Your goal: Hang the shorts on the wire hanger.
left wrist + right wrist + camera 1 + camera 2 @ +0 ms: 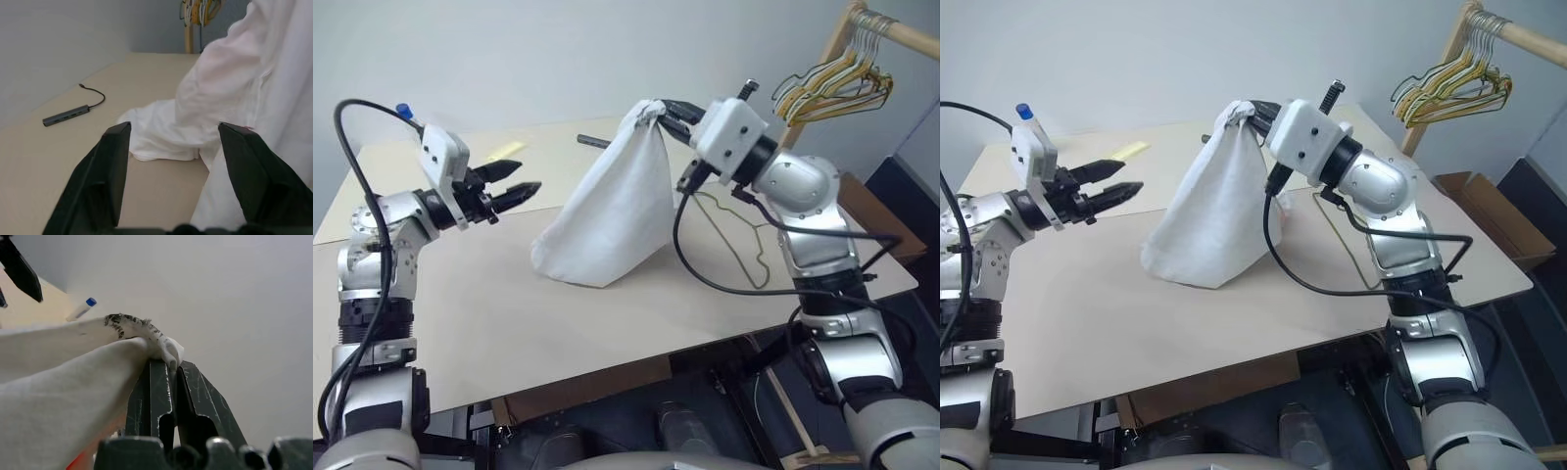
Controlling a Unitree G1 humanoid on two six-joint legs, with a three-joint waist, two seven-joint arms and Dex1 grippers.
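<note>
Now the right hand (668,111) pinches one corner of the shorts (607,211), lifting them so they drape to the tabletop (489,313), hanger (736,235) lying at their 3 o'clock (untouched), while the left hand (514,186) moves, open and empty, at 9 o'clock.

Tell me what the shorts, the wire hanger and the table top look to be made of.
Shorts: thin white woven fabric, matte; it drapes in soft folds. Wire hanger: thin bare metal wire, dull grey-beige, apparently uncoated. Table top: smooth matte beige board, probably laminate.
</note>
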